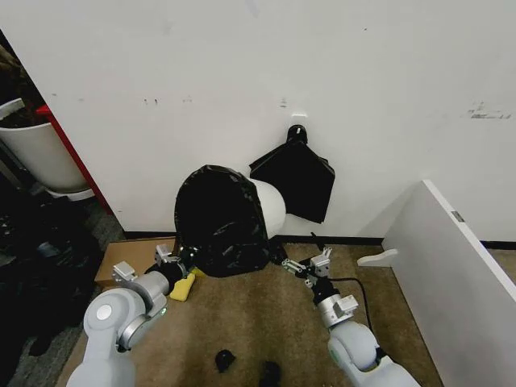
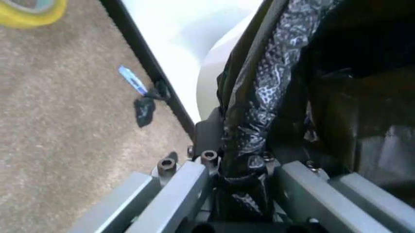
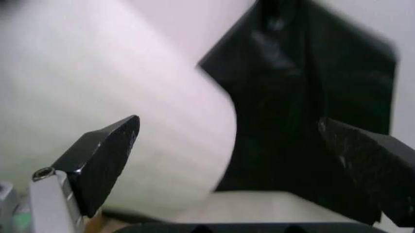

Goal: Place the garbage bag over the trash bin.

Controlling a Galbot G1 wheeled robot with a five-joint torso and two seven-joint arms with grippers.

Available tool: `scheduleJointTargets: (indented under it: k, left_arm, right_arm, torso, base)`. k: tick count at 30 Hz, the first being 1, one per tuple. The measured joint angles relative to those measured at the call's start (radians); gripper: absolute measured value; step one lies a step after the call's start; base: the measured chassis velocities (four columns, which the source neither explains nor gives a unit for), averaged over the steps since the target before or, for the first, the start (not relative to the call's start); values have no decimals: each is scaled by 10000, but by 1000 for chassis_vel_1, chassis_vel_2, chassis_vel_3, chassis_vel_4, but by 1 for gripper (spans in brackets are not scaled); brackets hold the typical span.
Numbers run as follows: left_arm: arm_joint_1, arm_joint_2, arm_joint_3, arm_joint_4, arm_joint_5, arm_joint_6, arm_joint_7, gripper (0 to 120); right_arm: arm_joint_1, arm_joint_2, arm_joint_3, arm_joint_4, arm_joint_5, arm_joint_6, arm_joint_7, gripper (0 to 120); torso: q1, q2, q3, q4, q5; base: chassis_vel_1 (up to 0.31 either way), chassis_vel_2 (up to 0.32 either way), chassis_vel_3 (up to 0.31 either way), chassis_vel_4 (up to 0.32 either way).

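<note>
The trash bin [image 1: 272,211] lies tipped at twelve o'clock, garbage bag [image 1: 219,222] over its mouth, left tool [image 1: 179,263] clamped on the bag's edge, right tool [image 1: 309,267] spread apart nearby; the bag likely needs pulling further down.

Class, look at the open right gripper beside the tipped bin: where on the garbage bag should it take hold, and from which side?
Probably the garbage bag's loose edge on the trash bin's right flank, approached from the robot's right. The bin lies tipped, mouth toward the robot; the left gripper already pinches the opposite edge, and the right gripper waits open there.

Folded black bundle [image 1: 295,179] on white wall [image 1: 363,97], yellow tape roll [image 1: 183,287] on brown carpet [image 1: 250,322].
</note>
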Motion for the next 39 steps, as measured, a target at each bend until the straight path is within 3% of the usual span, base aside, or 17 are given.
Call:
scheduleJointTargets:
  k: [5, 10, 13, 14, 21, 25, 29, 32, 39]
  left_arm:
    - [119, 224, 994, 177, 2100, -740, -234, 0]
    - [115, 342, 1038, -14, 2670, -891, -366, 0]
    - [59, 344, 811, -75, 2454, -877, -492, 0]
    - [59, 344, 811, -75, 2454, -877, -492, 0]
    - [-113, 309, 591, -135, 1406, -614, -765, 0]
    - [-142, 264, 574, -201, 1086, -560, -815, 0]
    - [-112, 166, 584, -273, 979, -486, -817, 0]
    - [24, 55, 616, -428, 891, -395, -815, 0]
    - [294, -43, 673, -749, 812, -299, -799, 0]
  right_arm:
    - [-264, 61, -17, 1305, -483, -1215, 2876, 100]
    - [-636, 194, -64, 2223, -526, -1550, 3724, 100]
    - [-864, 137, -110, 2431, 439, -770, 2103, 100]
    - [-864, 137, -110, 2431, 439, -770, 2103, 100]
    - [-1072, -214, 543, 1200, 2219, 984, -3868, 100]
    - [-990, -217, 450, 954, 1961, 940, -4263, 100]
    - [-819, -103, 377, 611, 724, 841, -3790, 100]
    - [-545, 117, 372, 68, -982, 929, -2820, 100]
    - [-307, 265, 345, -357, -1564, 943, -1954, 100]
  torso:
    - [0, 0, 0, -4, -4]
    - [0, 0, 0, 1, -1]
    - [0, 0, 0, -1, 0]
    - [0, 0, 0, -1, 0]
    - [0, 0, 0, -3, 0]
    - [0, 0, 0, 0, -1]
    - [0, 0, 0, -1, 0]
    - [0, 0, 0, 0, 0]
    - [0, 0, 0, 0, -1]
  base:
    - [0, 0, 0, 0]
    - [0, 0, 0, 0]
    - [0, 0, 0, 0]
    - [0, 0, 0, 0]
    - [0, 0, 0, 0]
    - [0, 0, 0, 0]
    - [0, 0, 0, 0]
    - [0, 0, 0, 0]
    - [0, 0, 0, 0]
